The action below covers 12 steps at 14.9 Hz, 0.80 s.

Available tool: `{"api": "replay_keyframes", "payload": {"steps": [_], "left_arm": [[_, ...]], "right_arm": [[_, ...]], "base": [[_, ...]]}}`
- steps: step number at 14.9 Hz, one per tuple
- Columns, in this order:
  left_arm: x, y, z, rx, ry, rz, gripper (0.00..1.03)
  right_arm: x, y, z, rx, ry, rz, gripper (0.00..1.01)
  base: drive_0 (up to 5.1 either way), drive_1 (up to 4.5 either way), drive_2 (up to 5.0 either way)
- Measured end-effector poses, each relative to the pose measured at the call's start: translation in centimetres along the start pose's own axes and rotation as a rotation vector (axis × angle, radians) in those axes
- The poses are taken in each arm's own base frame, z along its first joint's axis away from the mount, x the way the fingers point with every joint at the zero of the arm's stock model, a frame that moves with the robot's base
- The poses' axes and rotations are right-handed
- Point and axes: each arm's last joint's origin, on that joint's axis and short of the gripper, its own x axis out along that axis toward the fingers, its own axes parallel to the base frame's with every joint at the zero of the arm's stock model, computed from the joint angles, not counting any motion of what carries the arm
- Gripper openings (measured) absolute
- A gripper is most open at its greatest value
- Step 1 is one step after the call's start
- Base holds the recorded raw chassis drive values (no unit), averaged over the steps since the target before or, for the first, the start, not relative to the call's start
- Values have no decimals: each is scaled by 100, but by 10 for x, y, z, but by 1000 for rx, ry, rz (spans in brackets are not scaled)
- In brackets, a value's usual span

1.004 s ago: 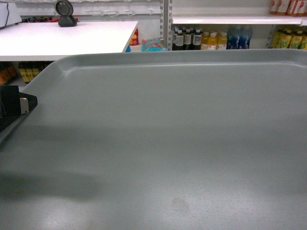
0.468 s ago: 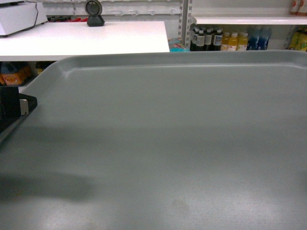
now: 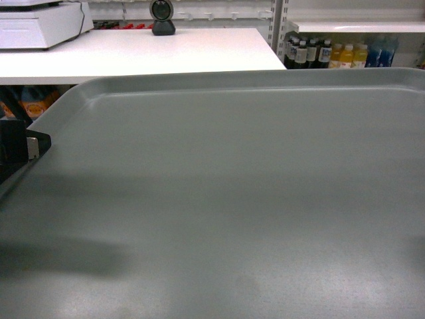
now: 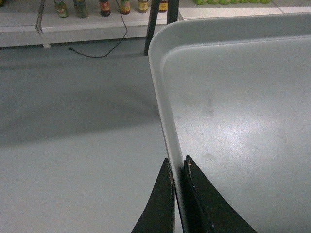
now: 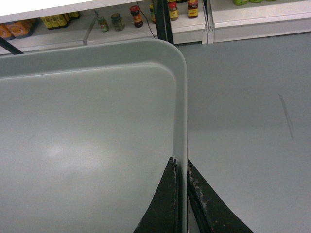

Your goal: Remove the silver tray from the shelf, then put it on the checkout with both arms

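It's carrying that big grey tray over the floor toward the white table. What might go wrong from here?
1. Each gripper, left gripper and right gripper, pinches only the thin rim of the silver tray. Uneven arm motion could twist it loose, with only floor beneath.
2. The checkout already bears a scanner and a white machine; the wide tray might knock them.
3. The tray fills the head view, hiding what lies below.

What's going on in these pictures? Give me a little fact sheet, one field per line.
Carried item: silver tray, held level above the floor, nothing on it
Left pincer: shut on the tray's left rim
Right pincer: shut on the tray's right rim
Destination: checkout, white table just beyond the tray's far edge
On the checkout: round scanner, white box-shaped device
Background: bottled drinks on store shelving
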Motion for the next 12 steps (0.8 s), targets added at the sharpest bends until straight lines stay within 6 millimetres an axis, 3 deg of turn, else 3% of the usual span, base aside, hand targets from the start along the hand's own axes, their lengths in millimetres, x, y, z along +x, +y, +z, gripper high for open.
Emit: {"api": "replay_keyframes", "payload": {"steps": [12], "left_arm": [[0,0,0,1,-1,-1,4]], "right_arm": [[0,0,0,-1,0,-2,3]], "base": [[-497,248,248]]}}
